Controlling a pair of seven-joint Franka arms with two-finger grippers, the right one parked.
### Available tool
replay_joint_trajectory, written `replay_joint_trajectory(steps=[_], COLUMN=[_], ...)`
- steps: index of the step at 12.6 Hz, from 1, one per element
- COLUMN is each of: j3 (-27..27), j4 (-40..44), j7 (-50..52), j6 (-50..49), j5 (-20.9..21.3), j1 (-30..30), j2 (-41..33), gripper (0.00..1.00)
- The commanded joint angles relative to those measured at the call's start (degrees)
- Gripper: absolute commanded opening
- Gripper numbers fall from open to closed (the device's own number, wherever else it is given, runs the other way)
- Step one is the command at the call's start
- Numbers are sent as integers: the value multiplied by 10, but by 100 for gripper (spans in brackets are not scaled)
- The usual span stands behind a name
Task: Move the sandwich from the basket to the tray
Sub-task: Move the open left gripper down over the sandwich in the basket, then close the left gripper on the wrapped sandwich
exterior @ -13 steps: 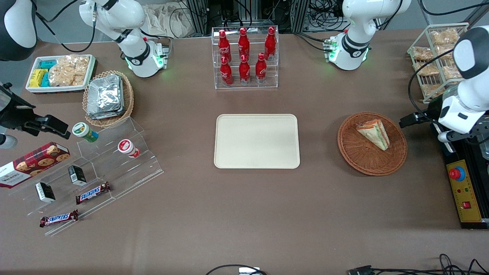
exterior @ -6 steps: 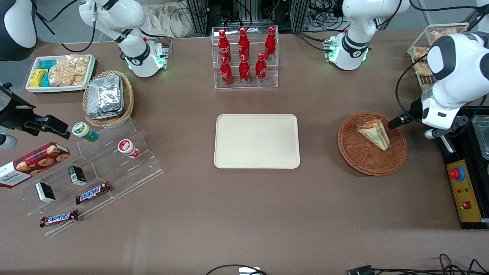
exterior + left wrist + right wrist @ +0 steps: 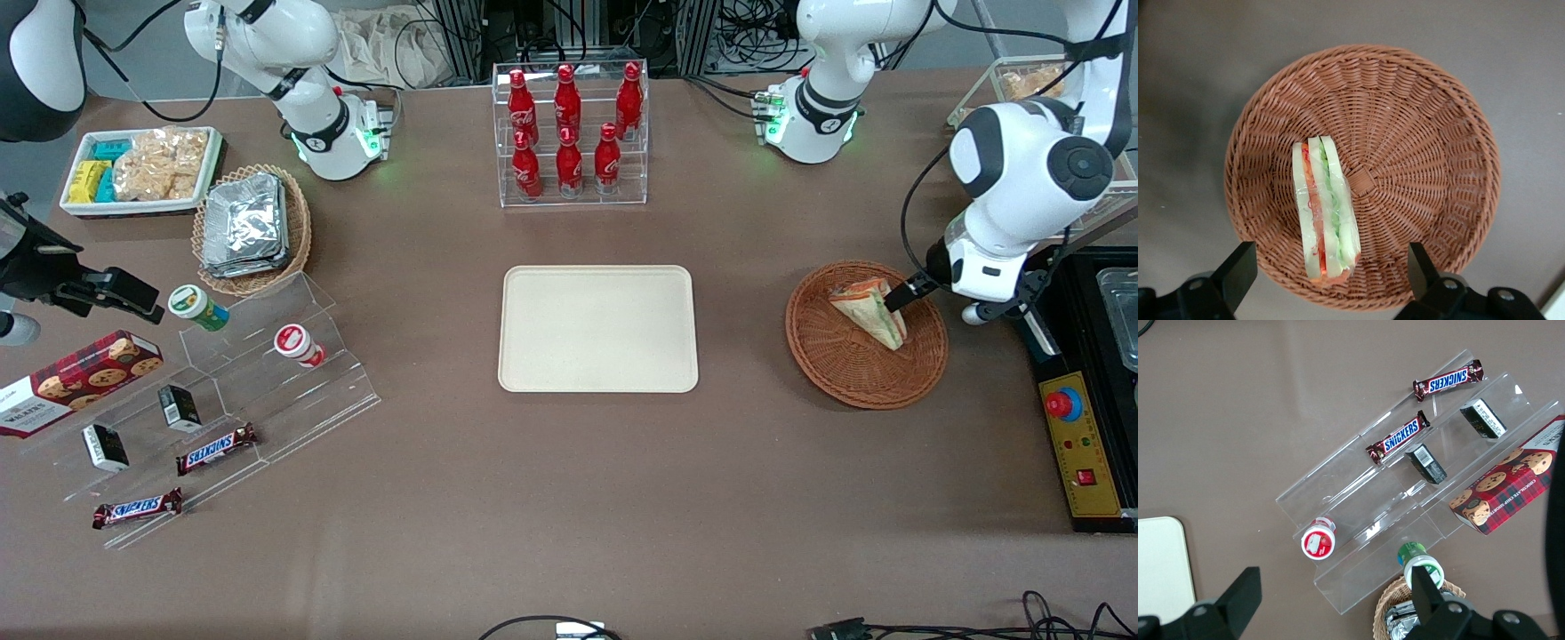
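Hovering over basket (image 3: pixel 1418 167) w/ sandwich (image 3: pixel 1323 210) inside, tool (image 3: pixel 1328 270) fingers spread apart, tray (image 3: pixel 597 328) empty.

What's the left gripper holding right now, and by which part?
Nothing. The gripper is open above the basket, fingers spread wide apart, and the sandwich lies untouched in the basket.

Red cola bottles (image 3: pixel 569 129) stand in a clear rack at top centre of the front view. At upper left, a white tray of snack packets (image 3: pixel 138 169) sits beside a tan wicker basket of foil packets (image 3: pixel 249 227). Lower left, a clear stepped stand (image 3: pixel 222 400) carries two small cups, dark boxes and Snickers bars (image 3: pixel 216 449), with a cookie box (image 3: pixel 76 378) alongside
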State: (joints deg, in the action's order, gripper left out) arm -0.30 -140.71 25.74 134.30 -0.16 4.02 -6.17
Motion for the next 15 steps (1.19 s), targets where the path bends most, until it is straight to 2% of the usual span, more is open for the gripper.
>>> replay_joint_trajectory(steps=[1,5,15], j3=[-1,-1,-2], j4=[-32,-74,-115], j7=[38,63,81], j6=[59,149,264], j5=[10,10,9], j1=[-2,-2,-2], j2=[13,45,108], gripper=[100,100,99])
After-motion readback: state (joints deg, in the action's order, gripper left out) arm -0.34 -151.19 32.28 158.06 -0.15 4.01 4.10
